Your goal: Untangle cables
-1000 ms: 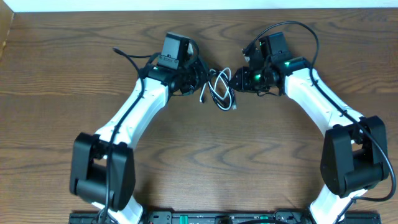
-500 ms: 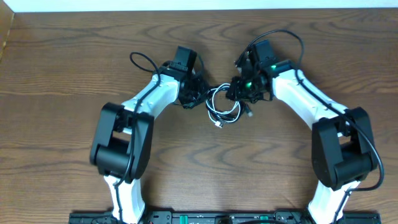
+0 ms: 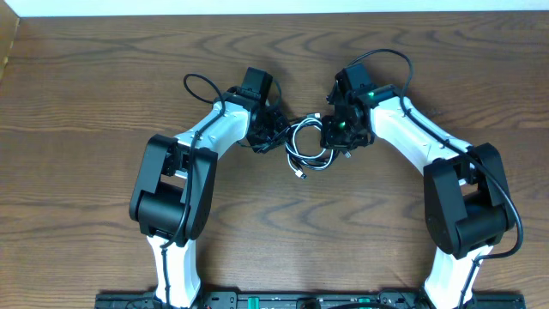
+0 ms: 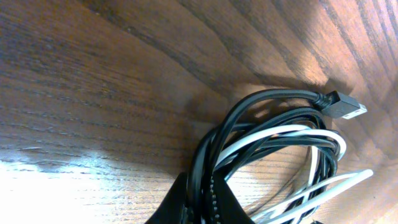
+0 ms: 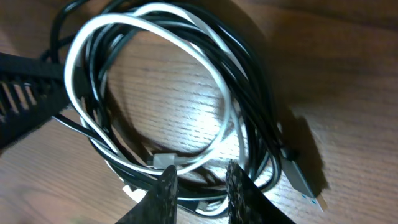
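The black and white cables (image 3: pixel 310 153) lie in one tangled coil on the wood table between both arms. My left gripper (image 3: pixel 273 135) is shut on black strands at the coil's left side; in the left wrist view its jaws (image 4: pixel 208 202) pinch the black cable (image 4: pixel 249 106) beside the white cable (image 4: pixel 280 134). My right gripper (image 3: pixel 337 137) hangs over the coil's right side. In the right wrist view its fingers (image 5: pixel 166 193) stand a little apart, straddling black and white strands. The white cable (image 5: pixel 211 68) loops over the black cable (image 5: pixel 264 106).
A black USB plug (image 5: pixel 303 179) lies at the coil's right edge, and another black plug (image 4: pixel 342 107) points away from the left gripper. A white plug end (image 3: pixel 300 174) sticks out at the front of the coil. Bare wood table (image 3: pixel 103 94) lies all round.
Both arms have drawn in toward the middle and the coil has shifted slightly toward the front. The right gripper's fingers have come closer together over the strands. The left stays shut.
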`<state>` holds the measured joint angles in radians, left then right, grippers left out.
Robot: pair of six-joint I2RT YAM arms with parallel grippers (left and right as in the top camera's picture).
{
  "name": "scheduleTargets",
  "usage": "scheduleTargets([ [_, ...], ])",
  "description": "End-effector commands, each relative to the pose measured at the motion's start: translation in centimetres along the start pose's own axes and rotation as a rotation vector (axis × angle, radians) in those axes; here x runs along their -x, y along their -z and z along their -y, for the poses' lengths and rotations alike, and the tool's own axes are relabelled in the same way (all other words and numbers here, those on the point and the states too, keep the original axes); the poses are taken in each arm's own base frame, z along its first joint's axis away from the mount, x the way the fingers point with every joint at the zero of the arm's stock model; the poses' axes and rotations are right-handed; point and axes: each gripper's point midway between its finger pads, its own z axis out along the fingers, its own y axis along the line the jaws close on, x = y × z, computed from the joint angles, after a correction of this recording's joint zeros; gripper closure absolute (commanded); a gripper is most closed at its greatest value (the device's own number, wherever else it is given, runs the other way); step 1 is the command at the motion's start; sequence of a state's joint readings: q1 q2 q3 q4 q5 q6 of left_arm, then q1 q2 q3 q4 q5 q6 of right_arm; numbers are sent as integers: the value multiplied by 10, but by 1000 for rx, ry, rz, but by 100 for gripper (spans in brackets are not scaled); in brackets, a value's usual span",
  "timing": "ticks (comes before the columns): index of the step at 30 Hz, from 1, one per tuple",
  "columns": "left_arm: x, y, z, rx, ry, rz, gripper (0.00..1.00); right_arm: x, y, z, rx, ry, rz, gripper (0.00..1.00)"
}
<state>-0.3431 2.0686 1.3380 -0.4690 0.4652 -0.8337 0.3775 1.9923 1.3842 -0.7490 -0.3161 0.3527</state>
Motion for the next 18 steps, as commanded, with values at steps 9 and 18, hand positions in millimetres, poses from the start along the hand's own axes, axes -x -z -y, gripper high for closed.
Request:
scheduleTargets([
  [9,0,-20,-39,145,42,4,93,-6,-4,10,-66,-21,-19,77],
  [18,0,-20,-39,145,23,2,92,-11,-22,3,-63,-6,-42,78],
])
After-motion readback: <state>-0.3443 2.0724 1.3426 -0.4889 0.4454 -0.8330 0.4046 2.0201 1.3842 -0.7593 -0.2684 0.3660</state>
